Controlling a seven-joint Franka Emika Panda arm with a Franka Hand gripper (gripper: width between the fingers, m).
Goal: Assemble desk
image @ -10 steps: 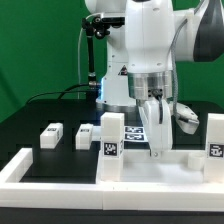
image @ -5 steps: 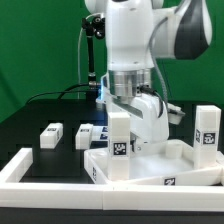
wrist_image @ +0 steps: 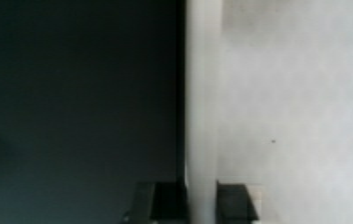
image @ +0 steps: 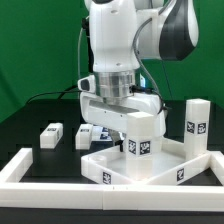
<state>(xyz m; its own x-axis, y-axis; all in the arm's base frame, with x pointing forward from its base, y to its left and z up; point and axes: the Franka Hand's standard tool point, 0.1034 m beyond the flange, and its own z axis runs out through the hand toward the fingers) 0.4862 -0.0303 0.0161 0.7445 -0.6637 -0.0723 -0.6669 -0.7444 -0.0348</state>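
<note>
Fingers (wrist_image: 164,203) clenched on the thin raised rim of the tabletop (image: 125,170). Wrist view shows the rim running straight btwn the two pads, w/ the white recessed face on one side of them and the dark surface (image: 25,135) on the other. In the exterior view the fingertips show at the tabletop's back rim, just left of a leg.

Tabletop lies right under the fingers, recessed face up, turned at an angle to the border rail (image: 100,197). Can't tell if it's clear of the surface.

Two legs stand upright on it:
- near leg (image: 141,135): in front of the fingers and just to the exterior view's right of them, tag facing the camera
- far leg (image: 195,120): well off to the exterior view's right of the fingers, at a tabletop corner

Inner loose leg (image: 88,133) and outer loose leg (image: 50,133) lie flat on the surface to the exterior view's left of the fingers. They sit side by side, apart from each other and from the tabletop.
</note>
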